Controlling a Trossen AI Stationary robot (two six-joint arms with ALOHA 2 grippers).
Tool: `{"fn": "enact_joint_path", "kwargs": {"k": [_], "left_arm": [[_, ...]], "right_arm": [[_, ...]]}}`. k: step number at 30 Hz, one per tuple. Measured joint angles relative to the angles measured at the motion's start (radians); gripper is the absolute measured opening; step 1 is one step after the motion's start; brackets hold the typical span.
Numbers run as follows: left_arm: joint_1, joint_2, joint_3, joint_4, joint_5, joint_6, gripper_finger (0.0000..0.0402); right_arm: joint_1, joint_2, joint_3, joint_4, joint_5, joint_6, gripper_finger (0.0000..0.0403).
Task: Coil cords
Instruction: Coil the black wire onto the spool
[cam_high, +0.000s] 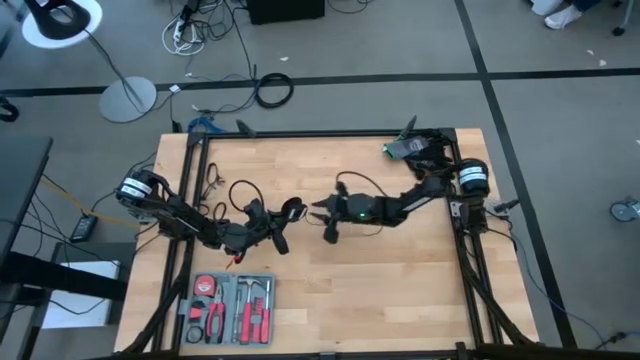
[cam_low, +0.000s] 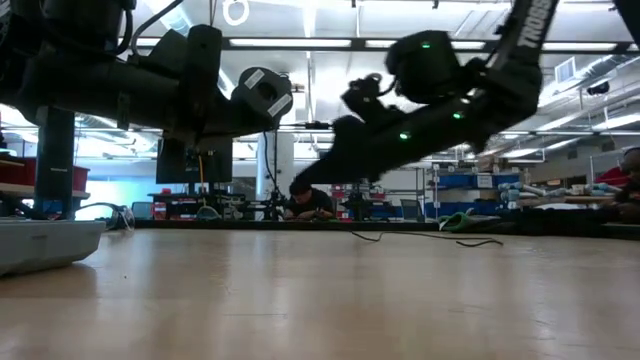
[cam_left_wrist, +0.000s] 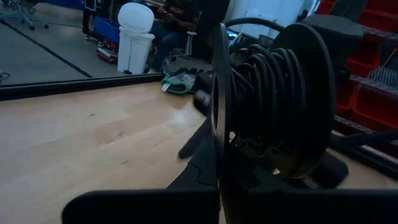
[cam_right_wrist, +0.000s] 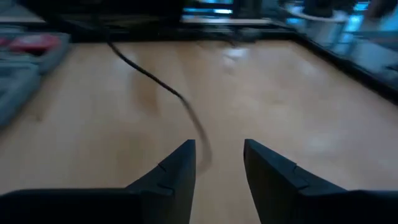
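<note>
Left gripper (cam_high: 268, 232) clamped the spool-like puck (cam_left_wrist: 273, 106) with cord (cam_right_wrist: 158, 84) wound on, probably steadying it; right gripper (cam_right_wrist: 217, 163) had fingers partly apart, over loose cord on the table (cam_high: 400, 290).

The bench (cam_high: 400, 290) is pale wood, smooth with a soft sheen. The cord (cam_right_wrist: 155, 81) looks like matt black rubber, wound on a dark plastic reel (cam_left_wrist: 298, 93). The right hand (cam_right_wrist: 219, 163) is matt black plastic.
</note>
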Motion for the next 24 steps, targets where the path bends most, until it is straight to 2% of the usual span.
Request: {"fn": "enact_joint_path", "kwargs": {"k": [3, 5, 13, 16, 20, 24], "left_arm": [[0.000, 0.000, 0.000, 0.015, 0.000, 0.002, 0.0000], [0.000, 0.000, 0.000, 0.026, 0.001, 0.005, 0.0000], [0.000, 0.000, 0.000, 0.039, 0.006, 0.028, 0.0000], [0.000, 0.000, 0.000, 0.040, 0.007, 0.029, 0.0000], [0.000, 0.000, 0.000, 0.031, 0.006, 0.029, 0.0000], [0.000, 0.000, 0.000, 0.004, 0.006, 0.032, 0.0000]], "right_arm": [[-0.016, 0.040, 0.073, -0.075, -0.098, 0.003, 0.0138], [-0.024, 0.059, 0.112, -0.139, -0.127, 0.016, 0.0138], [-0.039, 0.067, 0.146, -0.209, -0.126, 0.080, 0.0119], [-0.046, 0.067, 0.146, -0.234, -0.125, 0.125, 0.0093], [-0.052, 0.067, 0.145, -0.277, -0.121, 0.148, 0.0019], [-0.052, 0.031, 0.145, -0.341, -0.121, 0.195, 0.0006]]}}
